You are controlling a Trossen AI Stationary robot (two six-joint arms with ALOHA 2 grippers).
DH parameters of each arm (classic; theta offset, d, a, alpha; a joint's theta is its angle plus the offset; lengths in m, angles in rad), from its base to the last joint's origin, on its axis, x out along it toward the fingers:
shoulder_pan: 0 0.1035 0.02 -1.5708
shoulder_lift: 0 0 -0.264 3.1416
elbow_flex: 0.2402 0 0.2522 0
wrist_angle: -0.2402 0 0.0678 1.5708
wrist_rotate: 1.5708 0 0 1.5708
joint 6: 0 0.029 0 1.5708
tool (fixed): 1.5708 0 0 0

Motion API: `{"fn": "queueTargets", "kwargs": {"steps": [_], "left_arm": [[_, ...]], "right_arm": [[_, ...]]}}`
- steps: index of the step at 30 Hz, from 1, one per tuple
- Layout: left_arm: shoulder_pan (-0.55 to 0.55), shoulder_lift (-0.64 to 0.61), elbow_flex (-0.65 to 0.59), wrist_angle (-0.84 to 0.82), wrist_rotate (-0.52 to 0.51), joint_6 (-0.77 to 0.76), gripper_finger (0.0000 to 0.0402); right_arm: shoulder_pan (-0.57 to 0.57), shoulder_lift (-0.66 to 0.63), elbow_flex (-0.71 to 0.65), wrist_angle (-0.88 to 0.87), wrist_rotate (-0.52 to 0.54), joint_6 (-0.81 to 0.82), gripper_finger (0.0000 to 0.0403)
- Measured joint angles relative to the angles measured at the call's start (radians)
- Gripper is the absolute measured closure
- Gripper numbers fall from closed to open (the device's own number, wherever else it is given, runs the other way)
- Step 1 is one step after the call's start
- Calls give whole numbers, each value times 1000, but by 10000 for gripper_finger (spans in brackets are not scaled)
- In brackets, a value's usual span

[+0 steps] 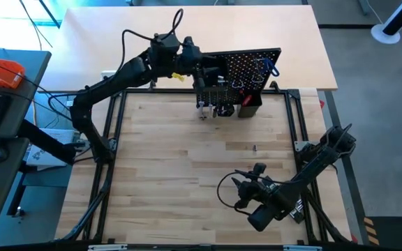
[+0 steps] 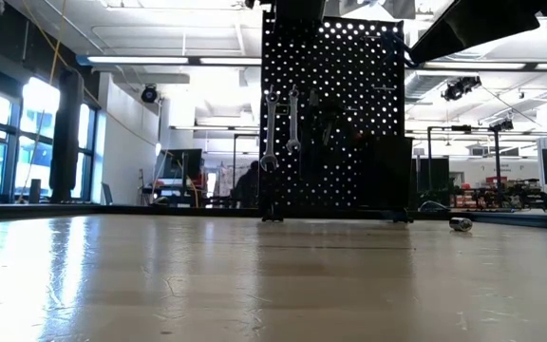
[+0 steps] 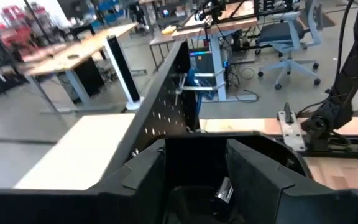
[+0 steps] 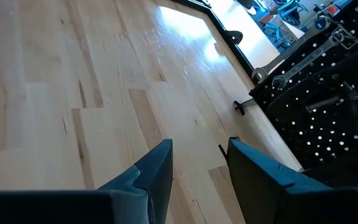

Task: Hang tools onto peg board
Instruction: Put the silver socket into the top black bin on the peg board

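Observation:
The black peg board (image 1: pixel 253 63) stands upright at the table's far middle. Silver wrenches (image 2: pixel 270 133) hang from hooks on its front by their upper ends, beside more tools (image 1: pixel 218 97) and a small black bin (image 1: pixel 251 109). My left gripper (image 1: pixel 202 70) is up at the board's top left corner, open. In the left wrist view the board's top edge (image 3: pixel 160 106) runs away ahead of its fingers, and a small silver piece (image 3: pixel 224 190) shows low between them; whether it is touched I cannot tell. My right gripper (image 1: pixel 237 188) waits open and empty over the near right of the table.
A small dark object (image 1: pixel 254 148) lies on the wood in front of the board, right of centre. Black frame rails (image 1: pixel 302 118) run along the table's sides. A desk with an orange thing (image 1: pixel 2 70) stands left of the table. Bare wood (image 1: pixel 187 167) fills the middle.

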Motion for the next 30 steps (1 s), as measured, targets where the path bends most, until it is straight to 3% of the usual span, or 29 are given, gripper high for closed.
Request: {"fn": "queueTargets", "kwargs": {"steps": [6, 12, 22, 27, 30], "left_arm": [[-42, -58, 0, -8, -38, 69, 239], [-116, -149, 0, -105, -60, 97, 238], [-265, -191, 0, -336, -69, 23, 238], [-349, -188, -55, -311, -98, -8, 238], [-395, -188, -116, -177, -75, -62, 238]], "right_arm": [[0, 0, 0, -151, -19, 241, 256], [1, 0, 0, -384, -163, 499, 256], [8, 0, 0, -521, -314, 559, 256], [-8, 0, 0, -574, -420, 563, 256], [-6, 0, 0, -587, -437, 591, 256]]}}
